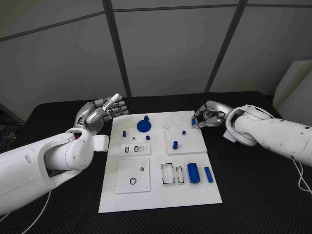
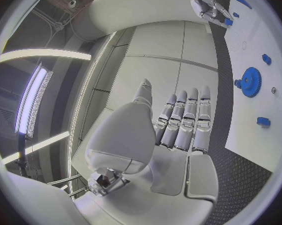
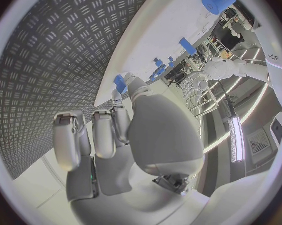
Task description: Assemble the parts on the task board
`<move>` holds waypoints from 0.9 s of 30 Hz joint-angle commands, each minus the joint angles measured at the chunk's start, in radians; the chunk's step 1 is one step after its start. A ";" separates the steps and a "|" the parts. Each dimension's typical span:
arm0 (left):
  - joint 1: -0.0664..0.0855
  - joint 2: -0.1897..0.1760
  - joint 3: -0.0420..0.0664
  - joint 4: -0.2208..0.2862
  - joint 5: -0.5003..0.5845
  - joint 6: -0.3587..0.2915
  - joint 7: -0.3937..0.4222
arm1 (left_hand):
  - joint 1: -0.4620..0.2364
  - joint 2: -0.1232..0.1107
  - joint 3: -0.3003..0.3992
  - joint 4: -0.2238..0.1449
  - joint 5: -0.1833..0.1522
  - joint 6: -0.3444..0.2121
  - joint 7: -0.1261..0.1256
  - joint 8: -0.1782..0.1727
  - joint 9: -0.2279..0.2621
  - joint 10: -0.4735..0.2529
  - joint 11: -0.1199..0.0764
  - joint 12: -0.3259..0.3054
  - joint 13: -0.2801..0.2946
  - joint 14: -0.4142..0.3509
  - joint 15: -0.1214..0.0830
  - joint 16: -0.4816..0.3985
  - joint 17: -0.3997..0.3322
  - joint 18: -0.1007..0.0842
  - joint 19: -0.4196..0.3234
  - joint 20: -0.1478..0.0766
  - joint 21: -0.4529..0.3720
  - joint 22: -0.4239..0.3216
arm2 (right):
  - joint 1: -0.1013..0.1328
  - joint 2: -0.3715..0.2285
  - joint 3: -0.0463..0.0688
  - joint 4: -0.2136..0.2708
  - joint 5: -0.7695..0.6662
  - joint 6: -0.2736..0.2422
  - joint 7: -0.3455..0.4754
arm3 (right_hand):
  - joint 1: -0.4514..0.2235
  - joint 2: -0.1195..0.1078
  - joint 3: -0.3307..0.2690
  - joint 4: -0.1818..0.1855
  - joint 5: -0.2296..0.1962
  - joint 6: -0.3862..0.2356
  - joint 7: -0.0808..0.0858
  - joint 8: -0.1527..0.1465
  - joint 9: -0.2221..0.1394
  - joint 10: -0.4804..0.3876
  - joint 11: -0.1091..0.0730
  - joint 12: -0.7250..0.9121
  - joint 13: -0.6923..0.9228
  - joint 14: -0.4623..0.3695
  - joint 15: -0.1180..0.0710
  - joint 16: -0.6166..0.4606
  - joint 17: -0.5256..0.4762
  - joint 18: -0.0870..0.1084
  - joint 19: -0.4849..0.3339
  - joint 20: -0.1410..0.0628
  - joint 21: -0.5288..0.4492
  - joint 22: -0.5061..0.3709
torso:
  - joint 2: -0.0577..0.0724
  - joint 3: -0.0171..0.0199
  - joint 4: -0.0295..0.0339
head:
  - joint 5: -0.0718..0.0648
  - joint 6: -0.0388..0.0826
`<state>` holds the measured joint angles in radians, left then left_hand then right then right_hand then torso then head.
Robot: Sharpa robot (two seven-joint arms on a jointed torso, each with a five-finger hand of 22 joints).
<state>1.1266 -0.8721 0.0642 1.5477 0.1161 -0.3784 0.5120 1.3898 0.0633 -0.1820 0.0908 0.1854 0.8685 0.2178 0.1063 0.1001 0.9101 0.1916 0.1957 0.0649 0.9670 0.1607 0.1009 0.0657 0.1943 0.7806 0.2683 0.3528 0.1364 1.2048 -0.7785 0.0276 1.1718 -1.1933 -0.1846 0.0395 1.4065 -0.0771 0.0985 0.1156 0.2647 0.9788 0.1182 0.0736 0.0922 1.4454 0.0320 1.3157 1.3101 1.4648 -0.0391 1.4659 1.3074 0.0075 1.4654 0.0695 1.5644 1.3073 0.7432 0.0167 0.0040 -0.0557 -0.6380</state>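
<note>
Long blue cylinder (image 1: pixel 193 173) lying lengthwise on task board (image 1: pixel 156 197)

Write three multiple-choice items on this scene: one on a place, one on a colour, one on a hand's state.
1. The gear lies on the task board at its:
A. far end
B. near end
C. right edge

2. The long cylinder is:
A. grey
B. blue
C. black

3. The left hand:
A. pinches a part
B. presses the board
C. holds nothing, fingers extended

Key: 1 A, the gear sits near the far edge; 2 B, it is blue against the white board; 3 C, the left wrist view shows extended fingers with nothing in them.
</note>
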 commanded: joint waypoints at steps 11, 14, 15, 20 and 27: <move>0.001 -0.001 0.001 0.001 -0.012 0.015 0.000 | 0.001 0.012 0.000 -0.006 -0.004 0.006 0.018 -0.006 0.001 0.008 0.002 -0.005 -0.001 0.000 0.004 -0.004 -0.001 -0.015 -0.001 -0.001 -0.002 -0.002 | 0.002 0.007 0.000 -0.003 -0.014 -0.005 -0.016 | -0.006 0.008 0.004 -0.001 -0.009 0.014 0.000 0.004 0.000 0.008 0.000 0.004 0.064 0.062 -0.002 0.005 0.051 -0.008 0.105 0.002 0.006 0.263 | 0.000 0.0002 -0.0001 | 0.001 -0.002; 0.001 0.000 0.001 0.001 -0.012 0.015 -0.001 | 0.001 0.012 0.000 -0.006 -0.004 0.006 0.018 -0.006 0.001 0.008 0.002 -0.005 -0.001 0.000 0.004 -0.004 -0.001 -0.015 -0.001 -0.001 -0.002 -0.002 | 0.002 0.008 0.000 -0.005 -0.016 -0.006 -0.019 | -0.007 0.011 0.004 -0.001 -0.010 0.018 -0.001 0.004 0.000 0.009 0.000 0.006 0.065 0.062 -0.002 0.005 0.052 -0.008 0.105 0.002 0.006 0.263 | 0.000 0.0004 0.0001 | 0.000 -0.003; 0.001 0.000 0.001 0.000 -0.012 0.015 -0.001 | 0.001 0.012 0.000 -0.006 -0.004 0.006 0.018 -0.006 0.001 0.008 0.002 -0.005 -0.001 0.000 0.004 -0.004 -0.001 -0.015 -0.001 -0.001 -0.002 -0.002 | 0.002 0.009 0.000 -0.005 -0.017 -0.006 -0.020 | -0.008 0.011 0.004 0.000 -0.010 0.020 -0.001 0.005 0.000 0.009 -0.001 0.006 0.066 0.062 -0.002 0.006 0.053 -0.008 0.105 0.002 0.006 0.263 | 0.000 0.0004 0.0001 | 0.000 -0.003; 0.001 0.000 0.001 0.000 -0.012 0.016 -0.003 | 0.001 0.012 0.000 -0.006 -0.004 0.006 0.018 -0.006 0.001 0.008 0.002 -0.005 -0.001 0.000 0.004 -0.004 -0.001 -0.015 -0.001 -0.001 -0.002 -0.002 | 0.002 0.012 0.000 -0.006 -0.019 -0.010 -0.022 | -0.007 0.026 0.012 -0.002 -0.011 0.058 -0.010 0.017 0.006 0.012 -0.007 0.010 0.069 0.063 -0.007 0.007 0.055 -0.008 0.105 -0.001 0.006 0.263 | 0.000 0.0005 0.0004 | 0.000 -0.004; 0.001 -0.001 0.001 -0.001 -0.012 0.015 -0.004 | 0.001 0.012 0.000 -0.006 -0.004 0.006 0.018 -0.006 0.001 0.008 0.002 -0.005 -0.001 0.000 0.004 -0.004 -0.001 -0.015 -0.001 -0.001 -0.002 -0.002 | 0.002 0.016 0.000 -0.005 -0.021 -0.029 -0.010 | -0.001 0.053 0.026 -0.009 -0.011 0.119 -0.029 0.035 0.019 0.016 -0.022 0.017 0.076 0.063 -0.019 0.008 0.059 -0.008 0.105 -0.012 0.006 0.263 | 0.000 0.0005 0.0002 | 0.000 -0.004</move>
<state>1.1266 -0.8731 0.0642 1.5467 0.1126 -0.3761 0.5062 1.3898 0.0633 -0.1819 0.0909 0.1854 0.8684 0.2179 0.1063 0.0998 0.9100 0.1917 0.1957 0.0649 0.9669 0.1607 0.1009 0.0658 0.1943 0.7807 0.2683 0.3528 0.1358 1.2046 -0.7638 0.0276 1.1649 -1.2079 -0.1916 0.0192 1.4013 -0.0398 0.1198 0.1070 0.2573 1.0892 0.0928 0.1040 0.1065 1.4615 0.0159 1.3273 1.3100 1.4665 -0.0525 1.4696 1.3073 0.0075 1.4684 0.0651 1.5644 1.3073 0.7430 0.0172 0.0041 -0.0553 -0.6420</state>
